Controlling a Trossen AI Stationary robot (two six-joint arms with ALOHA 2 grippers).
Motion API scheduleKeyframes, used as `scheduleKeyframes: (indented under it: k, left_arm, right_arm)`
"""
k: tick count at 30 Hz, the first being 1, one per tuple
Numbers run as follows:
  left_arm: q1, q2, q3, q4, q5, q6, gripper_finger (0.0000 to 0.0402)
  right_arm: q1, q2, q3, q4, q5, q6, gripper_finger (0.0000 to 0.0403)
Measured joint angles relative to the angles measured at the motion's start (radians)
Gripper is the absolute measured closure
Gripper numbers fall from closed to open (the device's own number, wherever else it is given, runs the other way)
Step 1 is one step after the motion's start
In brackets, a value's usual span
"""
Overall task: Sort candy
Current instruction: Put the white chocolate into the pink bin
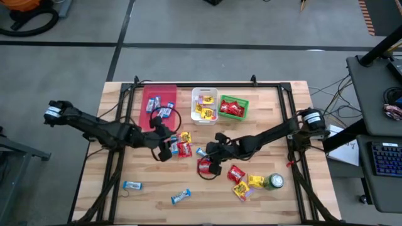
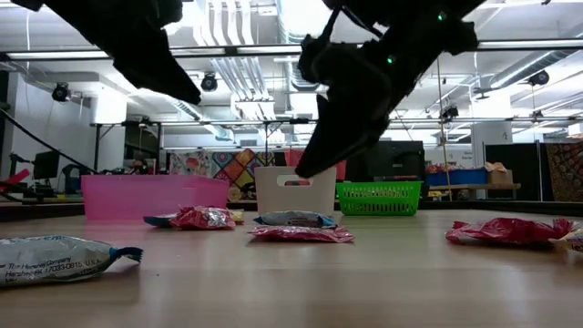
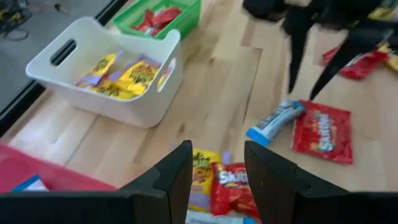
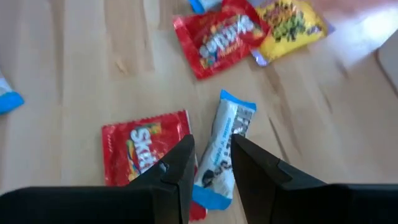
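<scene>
Candy lies loose on the wooden table. My right gripper (image 4: 211, 140) hangs open just above a blue-and-silver bar (image 4: 229, 124) that lies flat beside a red packet (image 4: 146, 149); its fingers stand either side of the bar's near end without touching. My left gripper (image 3: 217, 149) is open and holds nothing, over a yellow packet (image 3: 202, 167) and a red packet (image 3: 233, 186) left of the bar (image 1: 201, 151). At the far edge stand a pink bin (image 1: 161, 94) with blue bars, a white bin (image 3: 93, 93) with yellow packets and a green bin (image 3: 180, 18) with red ones.
A green can (image 1: 274, 182) stands at the near right, beside red (image 1: 235, 174) and yellow (image 1: 248, 185) packets. Two blue bars (image 1: 132, 185) (image 1: 180, 197) lie near the front edge. The two grippers are close together at mid-table.
</scene>
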Motion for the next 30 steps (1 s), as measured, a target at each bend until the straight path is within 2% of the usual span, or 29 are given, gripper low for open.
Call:
scheduleKeyframes:
  k: [7, 13, 21, 30]
  left_arm:
    - [-0.047, 0.002, 0.0, 0.04, -0.007, 0.0, 0.0272]
    - [-0.05, 0.002, 0.0, 0.083, -0.007, 0.0, 0.0272]
    - [-0.051, 0.021, -0.001, 0.129, -0.007, 0.0, 0.0272]
    - [-0.053, 0.118, -0.002, 0.171, -0.006, 0.0, 0.0272]
  right_arm:
    - [0.0, 0.078, 0.003, 0.021, 0.006, 0.052, 0.0307]
    - [0.0, 0.135, 0.011, 0.027, 0.076, 0.093, 0.0307]
    - [-0.005, 0.149, 0.013, 0.026, 0.082, 0.107, 0.0307]
    - [-0.018, 0.149, 0.012, 0.046, 0.083, 0.107, 0.0307]
